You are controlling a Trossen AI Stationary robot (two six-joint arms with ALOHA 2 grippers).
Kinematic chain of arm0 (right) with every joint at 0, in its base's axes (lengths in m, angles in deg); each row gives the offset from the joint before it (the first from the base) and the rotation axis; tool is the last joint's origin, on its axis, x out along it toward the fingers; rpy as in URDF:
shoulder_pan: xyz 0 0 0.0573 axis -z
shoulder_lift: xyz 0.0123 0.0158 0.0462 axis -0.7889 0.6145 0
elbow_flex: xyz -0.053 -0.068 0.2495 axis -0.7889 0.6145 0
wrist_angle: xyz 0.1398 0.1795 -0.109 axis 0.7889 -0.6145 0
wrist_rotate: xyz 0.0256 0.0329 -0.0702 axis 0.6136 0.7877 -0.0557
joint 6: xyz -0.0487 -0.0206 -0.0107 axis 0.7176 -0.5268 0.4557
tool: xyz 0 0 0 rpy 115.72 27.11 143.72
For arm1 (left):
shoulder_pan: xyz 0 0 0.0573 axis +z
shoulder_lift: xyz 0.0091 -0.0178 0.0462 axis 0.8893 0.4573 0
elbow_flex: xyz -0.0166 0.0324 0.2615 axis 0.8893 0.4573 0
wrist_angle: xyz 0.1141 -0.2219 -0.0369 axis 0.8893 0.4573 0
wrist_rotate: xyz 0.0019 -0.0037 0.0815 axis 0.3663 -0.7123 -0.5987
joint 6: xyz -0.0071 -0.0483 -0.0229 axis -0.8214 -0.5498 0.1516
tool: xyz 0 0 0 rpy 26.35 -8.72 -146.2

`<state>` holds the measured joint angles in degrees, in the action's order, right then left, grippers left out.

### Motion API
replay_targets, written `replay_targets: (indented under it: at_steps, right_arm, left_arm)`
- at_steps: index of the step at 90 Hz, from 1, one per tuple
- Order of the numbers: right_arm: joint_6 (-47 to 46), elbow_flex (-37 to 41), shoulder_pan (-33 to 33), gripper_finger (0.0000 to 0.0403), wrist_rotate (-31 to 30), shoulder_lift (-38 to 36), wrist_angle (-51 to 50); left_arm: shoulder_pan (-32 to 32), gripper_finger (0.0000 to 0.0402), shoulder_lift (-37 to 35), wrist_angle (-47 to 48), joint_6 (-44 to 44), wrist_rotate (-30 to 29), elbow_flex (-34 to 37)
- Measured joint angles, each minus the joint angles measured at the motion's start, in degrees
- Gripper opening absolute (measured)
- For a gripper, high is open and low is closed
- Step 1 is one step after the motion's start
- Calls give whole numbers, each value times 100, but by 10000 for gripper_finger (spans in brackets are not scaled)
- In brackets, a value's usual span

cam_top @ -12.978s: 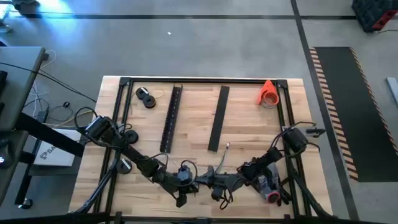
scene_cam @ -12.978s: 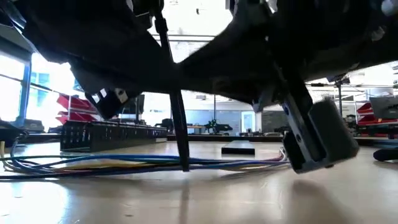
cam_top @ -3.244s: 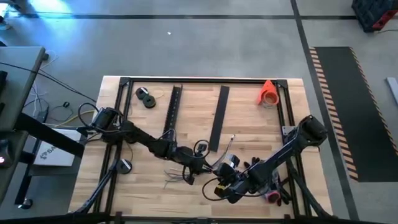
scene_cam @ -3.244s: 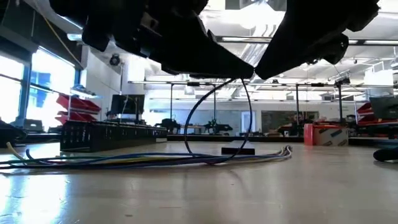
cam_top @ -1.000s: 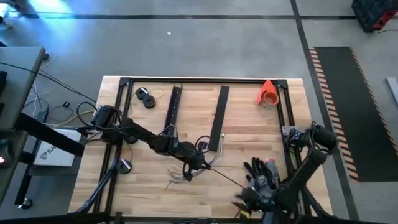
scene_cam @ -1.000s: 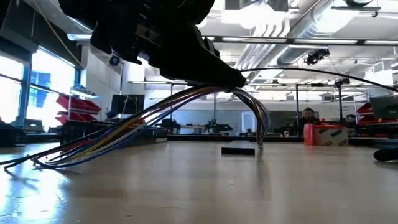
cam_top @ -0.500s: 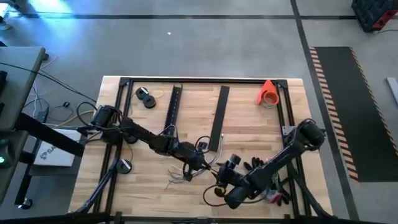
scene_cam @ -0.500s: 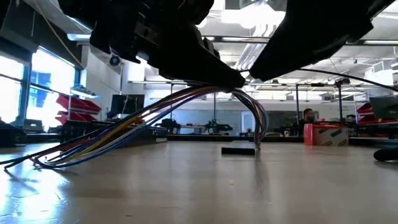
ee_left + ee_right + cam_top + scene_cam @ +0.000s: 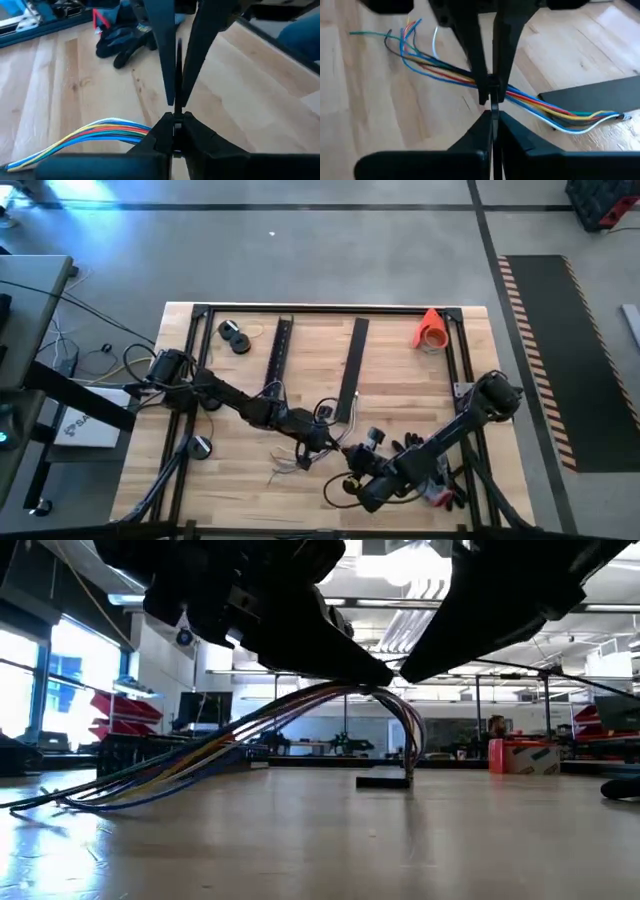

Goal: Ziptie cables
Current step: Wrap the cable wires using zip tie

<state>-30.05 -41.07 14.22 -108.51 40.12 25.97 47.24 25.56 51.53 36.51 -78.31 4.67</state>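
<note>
Returned from the surface's edge, right tool (image 9: 492,112) meets left tool (image 9: 325,442), both pinched together on the zip tie around the cables (image 9: 250,720), lifted mid-bundle above the surface (image 9: 400,395).

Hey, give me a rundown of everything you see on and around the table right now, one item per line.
cables: one bundle, multicoloured (blue, red, yellow, green, white), lifted at its middle above the table's front centre, ends splayed on the wood
black bars: two, one slotted and one plain, lying side by side on the table's rear half
orange cone-shaped item: one, orange, rear right corner
black discs: two, black, rear left
black glove: at least one, black, front right of the table
table: one, light wood with black frame
person: one, far back in the room
left gripper: shut on the zip tie at mid-bundle
right gripper: shut, tip to tip with the left gripper at the bundle
</note>
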Motion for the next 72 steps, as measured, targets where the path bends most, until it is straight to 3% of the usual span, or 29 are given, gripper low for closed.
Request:
replay_targets:
  at_steps: [17,29,51,72]
  right_arm:
    - [-180,0,-41,1,158,0,-14]
    - [-190,0,-42,1,124,0,-12]
    - [-182,0,-42,0,115,0,-10]
    - [-182,0,-42,0,113,0,3]
  left_arm:
    - [-12,112,-79,0,240,60,0]
    - [-33,135,-79,14,246,70,0]
    - [-15,116,79,-254,58,227,0]
    - [-15,59,188,-429,-202,200,0]
